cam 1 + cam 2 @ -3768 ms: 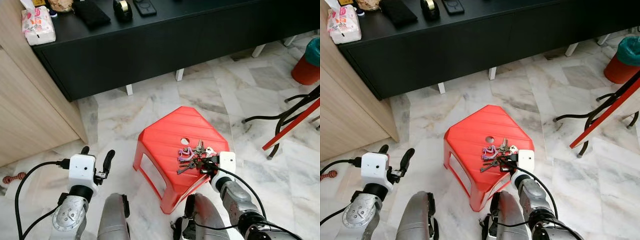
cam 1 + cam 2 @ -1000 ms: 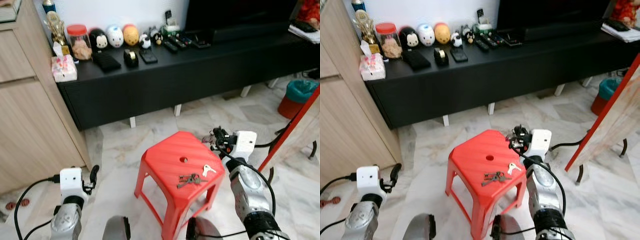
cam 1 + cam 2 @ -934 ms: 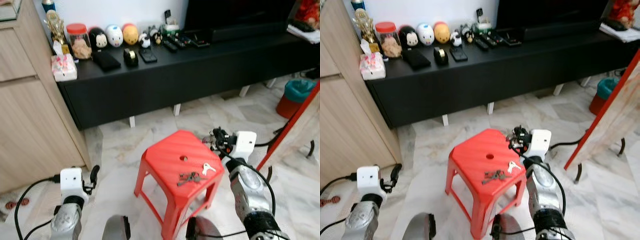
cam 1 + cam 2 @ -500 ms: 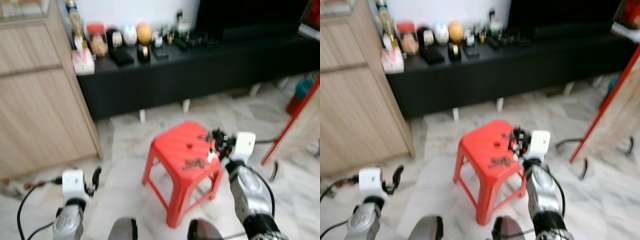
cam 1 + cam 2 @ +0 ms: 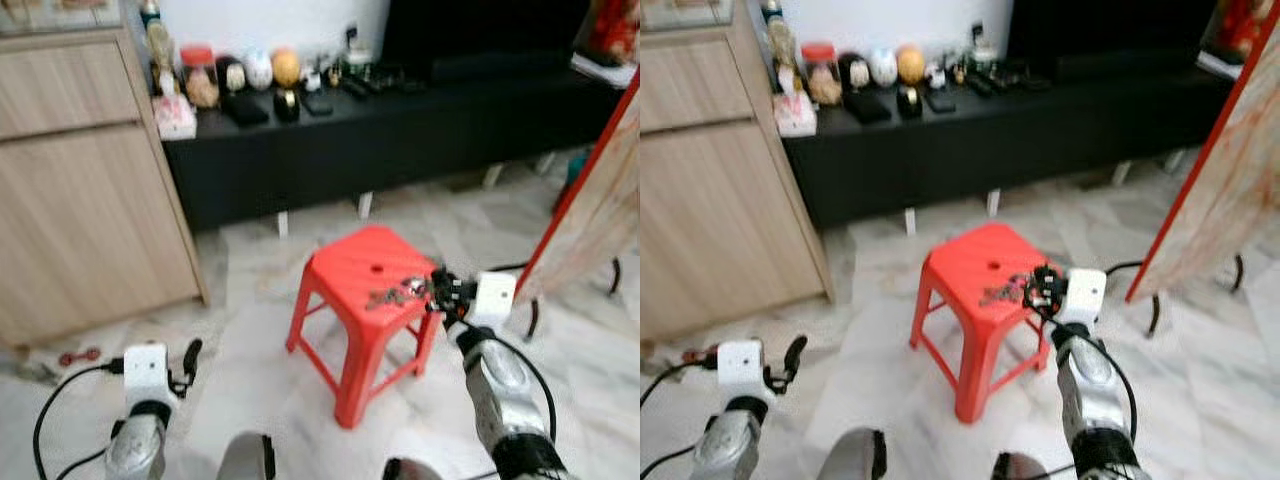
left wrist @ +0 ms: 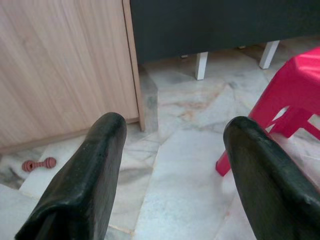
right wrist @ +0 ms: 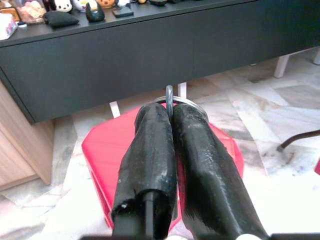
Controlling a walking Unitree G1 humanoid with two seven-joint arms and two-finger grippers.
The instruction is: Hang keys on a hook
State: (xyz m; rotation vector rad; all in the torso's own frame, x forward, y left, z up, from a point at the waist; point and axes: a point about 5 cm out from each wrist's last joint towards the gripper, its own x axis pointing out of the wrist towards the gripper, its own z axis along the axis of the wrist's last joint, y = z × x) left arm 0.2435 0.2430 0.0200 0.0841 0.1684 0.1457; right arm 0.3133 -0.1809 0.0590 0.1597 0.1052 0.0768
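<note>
With its fingers pinched together on a thin metal key ring (image 7: 172, 102), the right gripper (image 7: 169, 114) hangs over the red plastic stool (image 5: 345, 277). Head view shows the keys (image 5: 392, 294) dangling at the fingertips by the stool's edge; blurry. Left gripper (image 6: 175, 135) spread wide, empty, low over marble floor (image 6: 180, 170).
</note>
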